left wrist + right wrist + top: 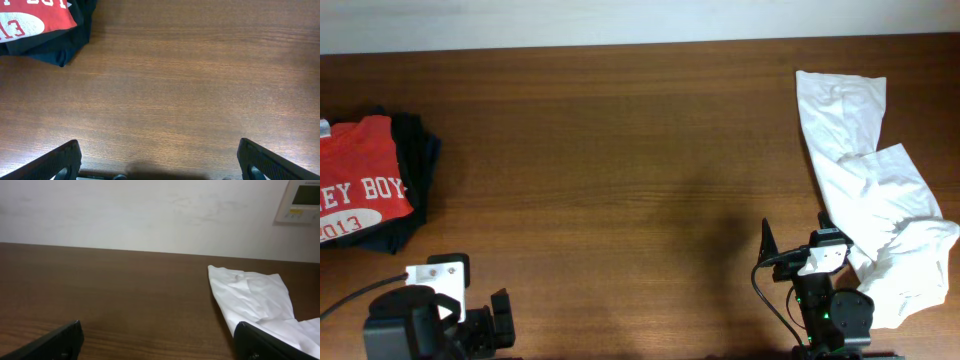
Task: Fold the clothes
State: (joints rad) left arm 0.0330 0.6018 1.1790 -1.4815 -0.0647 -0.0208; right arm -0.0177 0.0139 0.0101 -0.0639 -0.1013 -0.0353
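Observation:
A crumpled white garment (868, 190) lies unfolded along the table's right side; it also shows in the right wrist view (255, 300). A folded red shirt with white lettering (358, 180) sits on top of folded dark clothes (418, 165) at the left edge, also in the left wrist view (30, 20). My left gripper (159, 159) is open and empty over bare wood at the front left. My right gripper (157, 339) is open and empty at the front right, its right finger next to the white garment.
The wooden table (620, 150) spans the view. A pale wall (150, 210) runs behind its far edge, with a white control panel (302, 200) mounted on it at the right. Both arm bases (430, 315) sit at the front edge.

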